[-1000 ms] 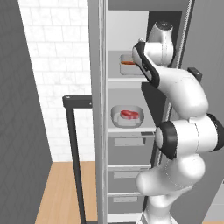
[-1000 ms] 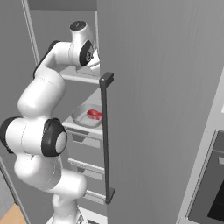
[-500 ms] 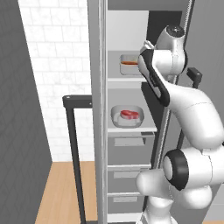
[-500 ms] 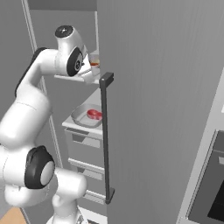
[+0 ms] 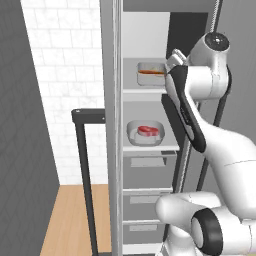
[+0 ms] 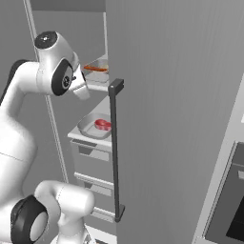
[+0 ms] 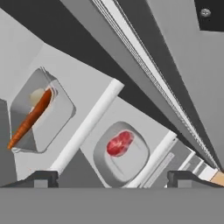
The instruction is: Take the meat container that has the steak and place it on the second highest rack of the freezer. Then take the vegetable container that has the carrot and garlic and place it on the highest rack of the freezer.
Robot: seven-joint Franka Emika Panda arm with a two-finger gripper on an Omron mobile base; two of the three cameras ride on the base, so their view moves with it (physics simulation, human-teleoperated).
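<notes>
The steak (image 5: 146, 131) lies in its rounded meat container (image 5: 145, 134) on the lower of the freezer's (image 6: 171, 95) 2 pale shelves, the second highest rack (image 5: 150, 148), so I judge that half of the job done. The carrot (image 5: 150, 72) and the garlic (image 7: 36, 97) lie together in the rectangular vegetable container (image 5: 150, 73), which sits flat on the highest rack (image 5: 145, 90), the garlic tucked just beside the carrot's thick end. By how things lie, both containers look placed and nothing seems left but to pull clear. My gripper (image 7: 111, 177) is empty, its 2 fingertips (image 7: 41, 178) spread as wide as they go, apart from both containers and looking down over them from outside the shelf fronts. My white arm (image 5: 200, 85) crosses the right side of the opening in the left base view, close to the vegetable container's right end, so a careless swing could nudge it. Below the meat container are grey drawers (image 5: 148, 169), shut. The open freezer door (image 6: 162, 157) stands near my wrist in the right base view, its dark bar handle (image 6: 114, 152) running vertically, and I must not clip it. Further out there is a white tiled wall (image 5: 65, 60), a wooden floor (image 5: 70, 220) and, at the right base view's edge, a dark-windowed oven (image 6: 228, 200).
</notes>
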